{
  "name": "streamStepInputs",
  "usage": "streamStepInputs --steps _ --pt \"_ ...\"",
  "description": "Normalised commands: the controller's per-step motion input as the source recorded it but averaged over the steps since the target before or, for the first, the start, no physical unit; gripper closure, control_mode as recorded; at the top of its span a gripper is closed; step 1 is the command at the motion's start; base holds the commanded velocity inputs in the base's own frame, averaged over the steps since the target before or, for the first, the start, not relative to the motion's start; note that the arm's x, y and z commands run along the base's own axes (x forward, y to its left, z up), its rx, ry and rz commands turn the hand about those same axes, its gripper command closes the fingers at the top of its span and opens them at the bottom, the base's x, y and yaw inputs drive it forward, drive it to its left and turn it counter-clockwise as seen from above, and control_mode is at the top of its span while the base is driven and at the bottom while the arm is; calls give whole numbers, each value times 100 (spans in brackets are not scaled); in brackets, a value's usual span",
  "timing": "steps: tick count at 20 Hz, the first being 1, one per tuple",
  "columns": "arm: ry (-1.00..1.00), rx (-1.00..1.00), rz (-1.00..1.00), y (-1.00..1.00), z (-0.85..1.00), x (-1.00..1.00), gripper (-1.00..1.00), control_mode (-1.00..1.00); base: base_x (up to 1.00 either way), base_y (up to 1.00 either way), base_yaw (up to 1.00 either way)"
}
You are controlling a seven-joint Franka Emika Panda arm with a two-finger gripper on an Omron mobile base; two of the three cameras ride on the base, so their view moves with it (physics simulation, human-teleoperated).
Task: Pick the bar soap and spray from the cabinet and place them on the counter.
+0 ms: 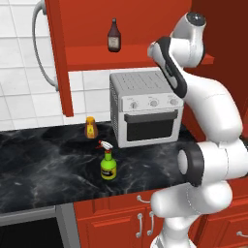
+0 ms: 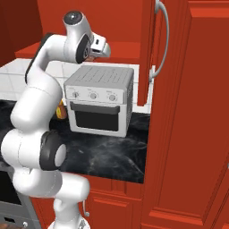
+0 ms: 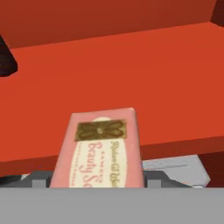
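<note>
The bar soap (image 3: 103,148), a pinkish block with a gold emblem and script lettering, sits between my gripper's (image 3: 98,179) fingers, which are shut on it. It hangs just in front of the cabinet's red shelf (image 3: 131,65). In the right base view the gripper (image 2: 100,50) is up at the shelf's front edge, above the toaster oven. The spray (image 1: 108,164), a green bottle with a yellow label and a white-and-red trigger, stands upright on the black marble counter (image 1: 48,169), well below the hand.
A dark brown bottle (image 1: 114,36) stands on the cabinet shelf, to the left of the hand. A grey toaster oven (image 1: 145,109) sits on the counter under the shelf. A small orange bottle (image 1: 90,127) stands by the wall. Open cabinet doors (image 1: 58,58) flank the shelf.
</note>
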Motion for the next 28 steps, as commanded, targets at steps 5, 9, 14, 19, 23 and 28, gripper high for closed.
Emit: streamStepInputs --steps 5,9,14,19,23,28 --pt "0 -6 0 -13 -16 -66 100 -100 0 0 0" --pt "0 -5 0 -10 -17 -61 100 -100 0 0 0" --pt "0 -1 3 -5 -32 -52 100 -100 0 0 0" --pt "0 0 4 -5 -37 -42 100 -100 0 0 0" --pt "0 0 3 -4 -32 -29 100 -100 0 0 0" --pt "2 0 3 -4 -31 -25 100 -100 0 0 0"
